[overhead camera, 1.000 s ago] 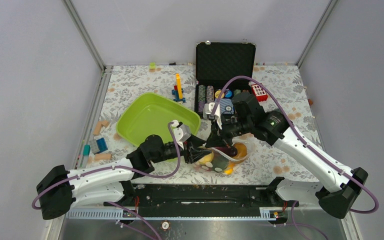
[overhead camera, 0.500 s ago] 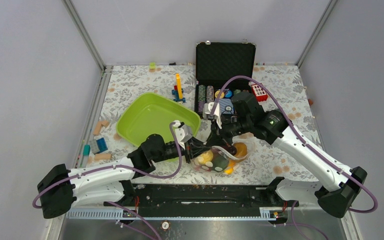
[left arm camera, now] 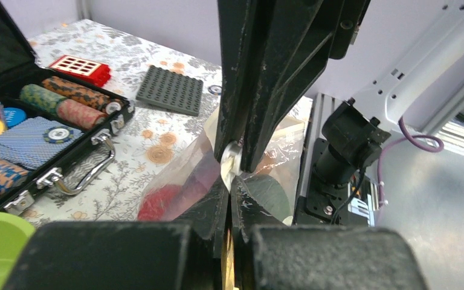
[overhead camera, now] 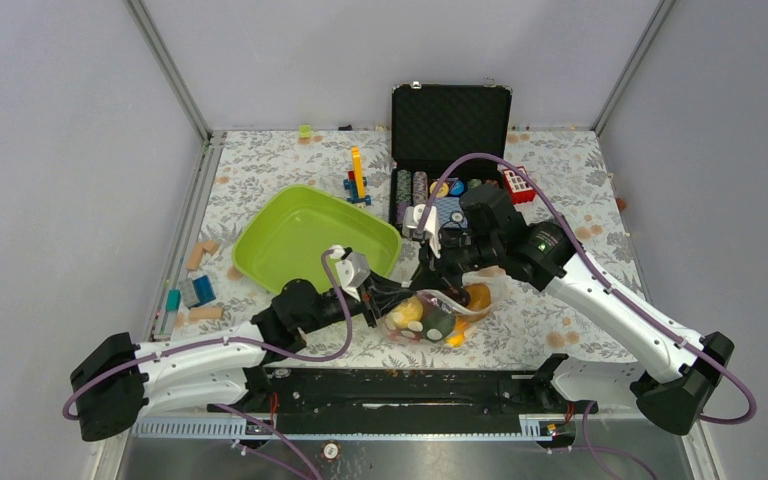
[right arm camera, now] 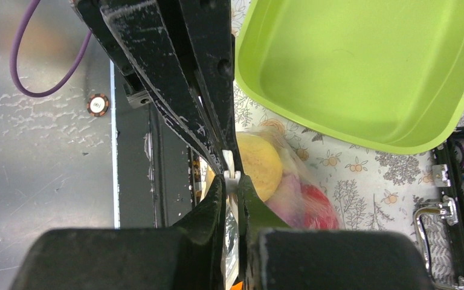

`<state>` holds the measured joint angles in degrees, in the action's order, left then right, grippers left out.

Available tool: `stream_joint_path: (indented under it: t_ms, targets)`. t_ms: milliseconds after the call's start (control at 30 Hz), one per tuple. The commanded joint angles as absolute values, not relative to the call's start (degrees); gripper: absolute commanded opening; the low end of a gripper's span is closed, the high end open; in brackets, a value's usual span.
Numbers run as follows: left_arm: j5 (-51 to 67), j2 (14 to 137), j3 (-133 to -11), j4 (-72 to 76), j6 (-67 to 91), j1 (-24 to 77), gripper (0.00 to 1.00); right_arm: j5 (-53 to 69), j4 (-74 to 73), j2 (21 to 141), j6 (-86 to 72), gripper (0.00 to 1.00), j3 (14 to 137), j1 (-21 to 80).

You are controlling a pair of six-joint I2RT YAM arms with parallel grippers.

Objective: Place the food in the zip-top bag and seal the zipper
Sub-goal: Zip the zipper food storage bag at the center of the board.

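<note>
Our left gripper (overhead camera: 384, 305), open a second ago, now pinches the zip-top bag (overhead camera: 466, 312); our right gripper (overhead camera: 429, 289) pinches it too.

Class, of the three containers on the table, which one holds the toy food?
The clear dotted plastic bag at the near edge; the lime-green tray lies empty and the black case holds poker chips.

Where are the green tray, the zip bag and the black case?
green tray (overhead camera: 290, 235), top view, bare floor.
zip bag (left arm camera: 187, 172), left wrist view, clear side wall.
black case (overhead camera: 450, 118), top view, open lid.
</note>
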<state>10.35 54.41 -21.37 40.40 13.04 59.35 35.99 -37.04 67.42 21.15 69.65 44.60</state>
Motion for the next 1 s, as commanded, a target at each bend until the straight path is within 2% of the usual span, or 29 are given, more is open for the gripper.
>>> stream_joint_path:
  t_ms: [0,167,333,467,767,900,967]
  targets:
    - [2.93,50.23,-20.55,43.43,11.81,58.59,0.0,29.6,-43.39,67.07,21.0,0.0,70.45,43.55]
    - [2.38,48.1,-15.84,50.63,13.39,58.55,0.0,30.04,-42.3,67.0,20.54,0.0,70.32,43.45]
    - [2.85,47.31,-14.97,52.08,14.2,58.63,0.0,37.86,-40.54,68.94,20.5,0.0,71.85,43.52]
    - [1.56,46.62,-14.33,53.49,14.91,58.55,0.0,36.54,-39.68,69.86,21.47,0.0,71.42,43.45]
    - [6.85,51.22,-20.27,46.44,15.48,58.68,0.0,45.45,-35.33,69.24,20.06,0.0,72.28,43.52]
    - [8.27,53.28,-22.93,44.26,15.65,58.54,0.17,46.73,-36.85,68.99,21.16,0.0,73.51,43.6]
    - [9.94,53.92,-23.93,43.52,15.27,58.54,0.2,46.76,-37.97,69.36,21.81,0.0,74.22,43.61]
